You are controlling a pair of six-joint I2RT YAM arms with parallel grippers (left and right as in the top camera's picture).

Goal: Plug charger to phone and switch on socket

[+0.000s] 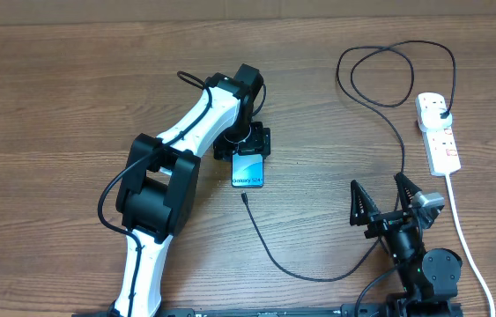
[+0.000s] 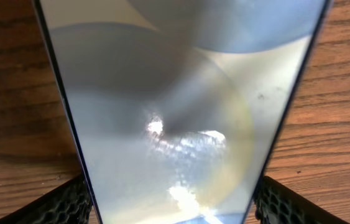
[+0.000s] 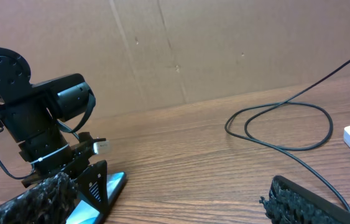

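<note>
Overhead, the left end effector (image 1: 249,150) straddles the far end of the phone (image 1: 248,169) on the tabletop (image 1: 62,97). Only its wrist view shows both fingers (image 2: 69,205) against the phone's edges. The charger (image 1: 244,197) tip lies just beside the phone, not touching it, with its plug in the socket (image 1: 439,134). The right end effector (image 1: 376,181) is spread wide.

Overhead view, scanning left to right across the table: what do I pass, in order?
left arm → phone → right gripper → socket
</note>
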